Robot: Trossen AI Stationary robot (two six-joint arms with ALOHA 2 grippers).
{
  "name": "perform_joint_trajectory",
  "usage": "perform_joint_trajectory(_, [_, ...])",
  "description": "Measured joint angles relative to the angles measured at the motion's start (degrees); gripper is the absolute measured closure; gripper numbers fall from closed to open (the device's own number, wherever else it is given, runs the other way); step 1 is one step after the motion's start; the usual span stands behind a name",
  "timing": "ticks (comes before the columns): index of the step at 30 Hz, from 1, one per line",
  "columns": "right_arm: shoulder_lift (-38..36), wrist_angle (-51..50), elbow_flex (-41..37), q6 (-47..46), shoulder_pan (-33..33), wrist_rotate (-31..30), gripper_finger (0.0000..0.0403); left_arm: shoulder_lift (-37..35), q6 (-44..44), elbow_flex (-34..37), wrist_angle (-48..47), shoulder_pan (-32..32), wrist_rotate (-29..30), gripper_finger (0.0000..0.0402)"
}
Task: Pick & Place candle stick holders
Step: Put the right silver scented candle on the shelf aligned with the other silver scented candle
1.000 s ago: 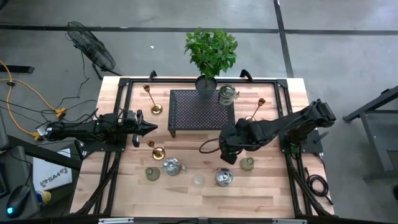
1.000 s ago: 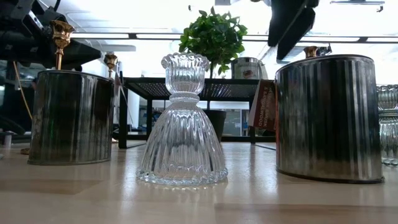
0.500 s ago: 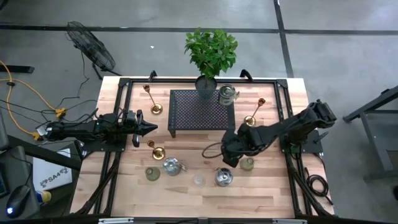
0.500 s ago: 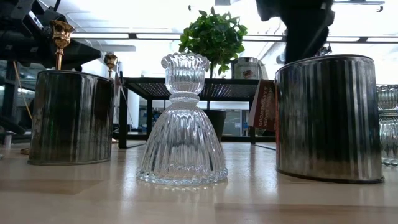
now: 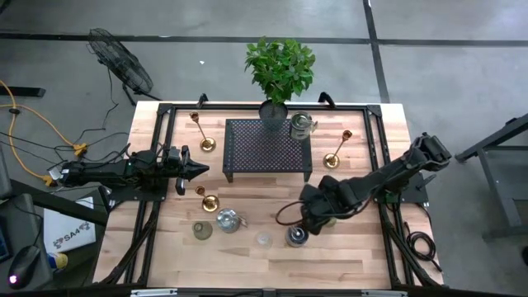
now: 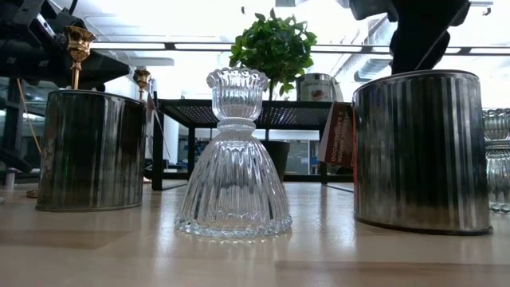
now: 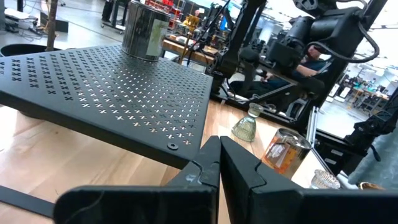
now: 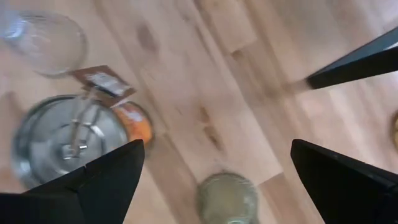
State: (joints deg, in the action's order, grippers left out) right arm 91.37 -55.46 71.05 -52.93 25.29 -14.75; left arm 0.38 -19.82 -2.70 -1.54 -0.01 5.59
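Dark metal, right gripper (image 5: 307, 221): lower centre-right of the high view, over the table (image 5: 363, 256), jaws spread wide, holding nothing, poised above a shiny silver holder (image 5: 296, 237) with a tag.

Left gripper (image 5: 200, 170): centre-left of the high view, jaws pressed together, empty.

Candle stick holders counted in the high view:
- 3 brass sticks: upper left (image 5: 202, 132), centre-left (image 5: 206, 200), upper right (image 5: 337, 150).
- 3 silver holders: 1 on the black perforated stand (image 5: 266, 146) at its right rear corner (image 5: 301, 125), 2 along the lower edge, the other at (image 5: 228, 220).
- 2 greenish holders: (image 5: 202, 230) and 1 beside the right gripper (image 5: 329, 219).
- 1 clear glass holder (image 5: 263, 239), lower centre.

1 potted plant (image 5: 280, 70), top centre.
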Motion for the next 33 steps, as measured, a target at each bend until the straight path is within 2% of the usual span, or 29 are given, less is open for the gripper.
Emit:
perform_joint_trajectory(6, [0.0,5.8,0.0,-3.2,0.1,3.6,0.0005,0.0,0.0,0.0,0.0,0.0,0.0,0.0400])
perform_joint_trajectory(16, [0.7,8.6,0.0,-9.8,1.9,6.2,0.0005,0.0,0.0,0.0,0.0,0.0,0.0,0.0400])
perform_joint_trajectory(28, [1.8,11.3,0.0,-9.8,5.2,7.4,0.0005,0.0,0.0,0.0,0.0,0.0,0.0,0.0400])
perform_joint_trajectory(33, [2.8,12.2,0.0,-4.7,6.9,7.2,0.0005,0.0,0.0,0.0,0.0,0.0,0.0,0.0400])
